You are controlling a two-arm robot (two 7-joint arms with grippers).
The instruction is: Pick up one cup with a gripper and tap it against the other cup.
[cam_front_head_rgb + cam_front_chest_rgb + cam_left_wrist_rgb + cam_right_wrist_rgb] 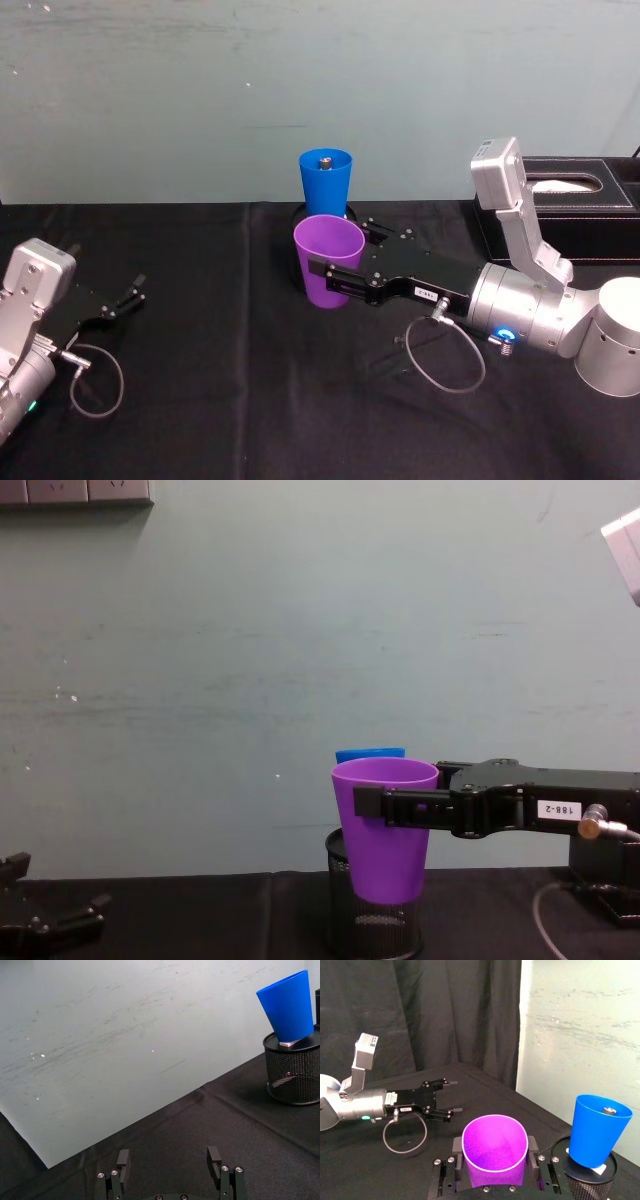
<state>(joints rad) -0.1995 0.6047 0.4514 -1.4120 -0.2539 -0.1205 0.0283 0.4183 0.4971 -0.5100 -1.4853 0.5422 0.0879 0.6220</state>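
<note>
Purple cup (pixel 328 262) upright, clamped mid-wall between fingers of right gripper (pixel 338 247), table centre, just in front of blue cup (pixel 326 180); narrow gap between them in right wrist view. Blue cup sits tilted on top of black mesh holder (pixel 292 1075). Left gripper (pixel 128 296) low at table's left, fingers spread, nothing held. Surface: black cloth (pixel 220 390), creased. Behind: pale green scuffed wall (pixel 150 100); black tissue box (pixel 575 205) far right; black curtain (pixel 445 1010) beyond left arm.

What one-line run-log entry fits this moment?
right gripper: shut on purple cup, aloft | blue cup: atop mesh pen holder, cups apart | left gripper: open, parked at left | tap: pending
</note>
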